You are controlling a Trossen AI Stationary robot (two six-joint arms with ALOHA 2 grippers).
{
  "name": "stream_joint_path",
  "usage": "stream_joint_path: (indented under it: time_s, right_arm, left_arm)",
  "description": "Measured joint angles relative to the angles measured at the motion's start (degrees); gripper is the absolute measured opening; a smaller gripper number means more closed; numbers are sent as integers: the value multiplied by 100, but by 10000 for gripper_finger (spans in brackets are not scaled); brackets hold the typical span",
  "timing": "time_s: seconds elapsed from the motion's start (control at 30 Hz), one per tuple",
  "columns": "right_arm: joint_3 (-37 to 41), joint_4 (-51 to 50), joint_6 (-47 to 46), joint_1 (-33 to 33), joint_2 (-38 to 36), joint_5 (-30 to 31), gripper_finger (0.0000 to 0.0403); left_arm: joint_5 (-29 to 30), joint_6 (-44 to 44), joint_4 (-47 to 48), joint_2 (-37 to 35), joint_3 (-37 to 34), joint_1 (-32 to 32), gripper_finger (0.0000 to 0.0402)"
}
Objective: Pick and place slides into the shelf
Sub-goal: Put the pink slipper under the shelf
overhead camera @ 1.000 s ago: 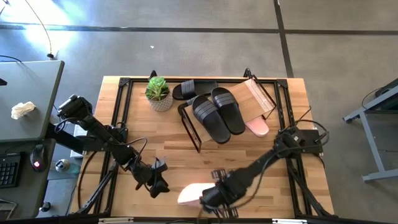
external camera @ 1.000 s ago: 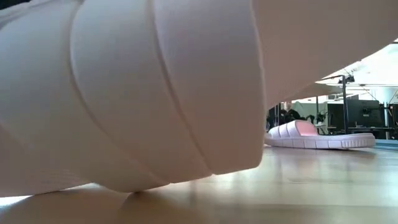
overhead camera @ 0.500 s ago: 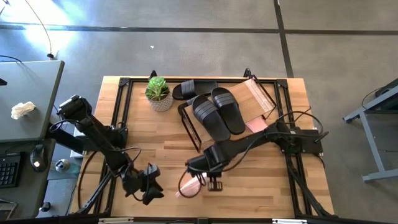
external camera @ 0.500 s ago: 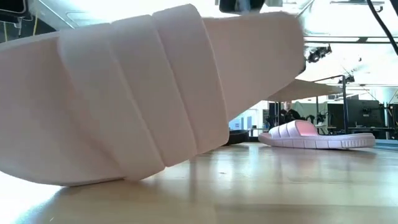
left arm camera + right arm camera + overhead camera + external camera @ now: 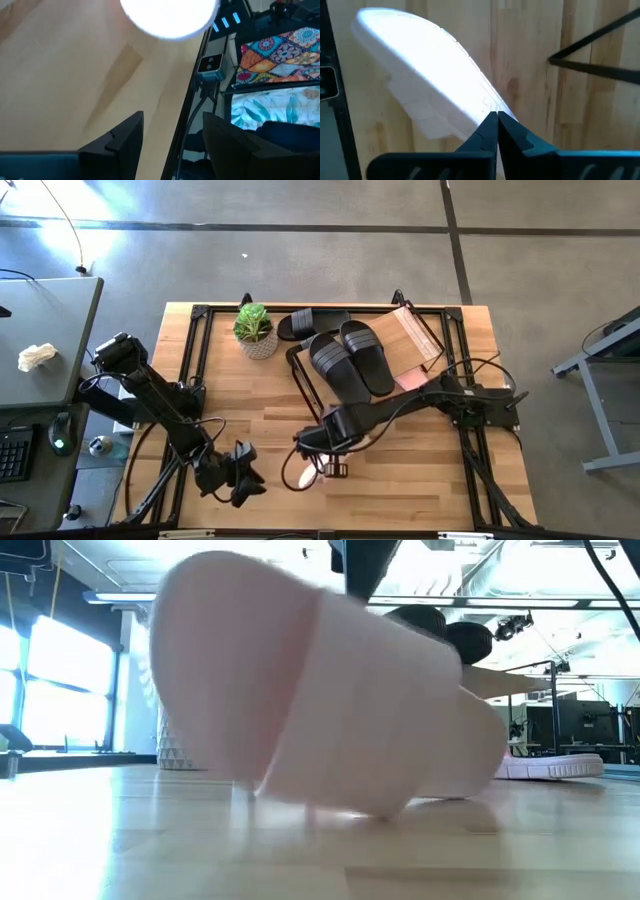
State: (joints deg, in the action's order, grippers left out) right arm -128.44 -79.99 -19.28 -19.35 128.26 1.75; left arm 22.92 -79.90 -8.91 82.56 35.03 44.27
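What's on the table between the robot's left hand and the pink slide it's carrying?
Nothing but bare wood: in the high view the left hand and the pink slide have only table between them.

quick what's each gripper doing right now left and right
Left gripper: jaws open, holding nothing, near the table's front-left.
Right gripper: jaws closed on the pink slide, mid-table in front of the shelf.

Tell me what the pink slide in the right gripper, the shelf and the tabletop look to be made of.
Pink slide: probably moulded foam or soft rubber, matte; smooth one-piece strap with shallow ribs. Held by the right gripper.
Shelf: thin black metal frame, likely painted, carrying a pale wood board with visible grain.
Tabletop: light wood planks, butcher-block style; a slight sheen in the low view suggests a sealed finish.
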Motion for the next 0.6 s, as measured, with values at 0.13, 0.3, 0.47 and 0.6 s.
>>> stream_joint_path:
  time_s: [0.13, 0.3, 0.47, 0.6]
  right_arm:
    - [0, 136, 274, 25, -2, 18, 25]
    - [-2, -146, 547, 23, -15, 124, 84]
    - [-7, -854, 622, -74, -116, 281, 117]
    - [-7, -991, 800, -412, -182, 418, 111]
  left_arm:
    - [158, -7, -94, 0, -2, 0, 188]
    - [438, 98, -324, 0, -2, 0, 188]
    - [521, 120, -310, 2, -2, 0, 188]
    - [522, 119, -304, 2, -2, 0, 188]
